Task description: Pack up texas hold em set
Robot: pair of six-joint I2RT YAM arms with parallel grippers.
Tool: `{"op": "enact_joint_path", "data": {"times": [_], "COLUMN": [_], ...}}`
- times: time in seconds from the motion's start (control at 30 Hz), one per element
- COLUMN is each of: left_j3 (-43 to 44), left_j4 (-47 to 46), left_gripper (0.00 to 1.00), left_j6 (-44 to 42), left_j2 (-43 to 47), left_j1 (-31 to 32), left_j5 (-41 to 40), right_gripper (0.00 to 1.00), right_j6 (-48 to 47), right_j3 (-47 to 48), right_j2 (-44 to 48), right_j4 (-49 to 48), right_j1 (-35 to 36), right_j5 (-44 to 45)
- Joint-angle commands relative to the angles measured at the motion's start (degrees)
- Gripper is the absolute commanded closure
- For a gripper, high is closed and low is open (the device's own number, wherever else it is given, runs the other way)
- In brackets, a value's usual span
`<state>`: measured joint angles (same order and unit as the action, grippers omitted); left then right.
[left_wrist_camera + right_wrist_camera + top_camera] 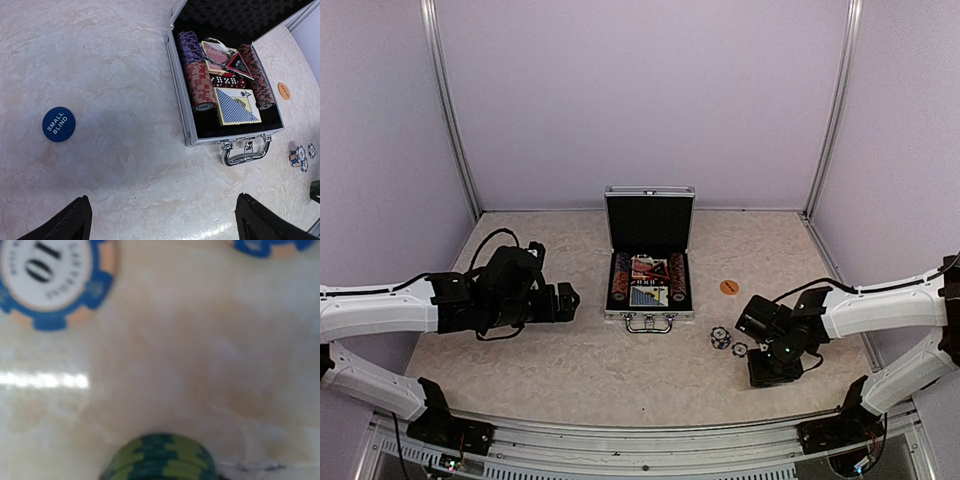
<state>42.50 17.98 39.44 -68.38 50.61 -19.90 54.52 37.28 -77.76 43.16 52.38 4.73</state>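
While the left gripper [165, 227] is hanging wide open, the right gripper [752, 346] is apparently squeezing a green chip stack [157, 460] at 4 o'clock from the case [649, 262]; slick, loose discs are likely needing end-face pressure.

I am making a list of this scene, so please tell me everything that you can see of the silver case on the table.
The case is small, of silver metal as it looks, with a black lining. It lies open on the table, its lid standing upright at the far side and its handle facing the arms. Inside are two rows of striped chips, with card decks and dice between them. Only the table touches it.
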Motion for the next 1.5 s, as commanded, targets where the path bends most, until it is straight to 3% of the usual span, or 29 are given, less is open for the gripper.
{"op": "enact_joint_path", "data": {"times": [0.0, 0.47, 1.0, 1.47], "left_j3": [1.19, -0.09, -3.02, -3.4], "left_j4": [-0.8, -1.09, -3.0, -4.77], "left_gripper": [0.01, 0.01, 0.01, 0.01], "left_j6": [0.15, 0.7, 1.07, 1.47], "left_j2": [-0.29, 0.59, 3.96, 3.54], "left_j1": [-0.03, -0.07, -0.59, -0.62], "left_j5": [-0.62, -0.68, 1.21, 2.44], "right_gripper": [1.0, 1.0, 1.0, 1.0], "right_j6": [-0.19, -3.61, -26.56, -32.68], "right_j3": [2.2, 15.06, 35.34, 37.6], "right_j2": [-3.8, -18.85, -35.19, -33.56], "right_j4": [-1.65, -6.65, -7.36, -7.17], "right_j1": [2.19, 9.45, 9.93, 10.18], "right_j5": [1.33, 1.53, 0.25, 1.36]}}
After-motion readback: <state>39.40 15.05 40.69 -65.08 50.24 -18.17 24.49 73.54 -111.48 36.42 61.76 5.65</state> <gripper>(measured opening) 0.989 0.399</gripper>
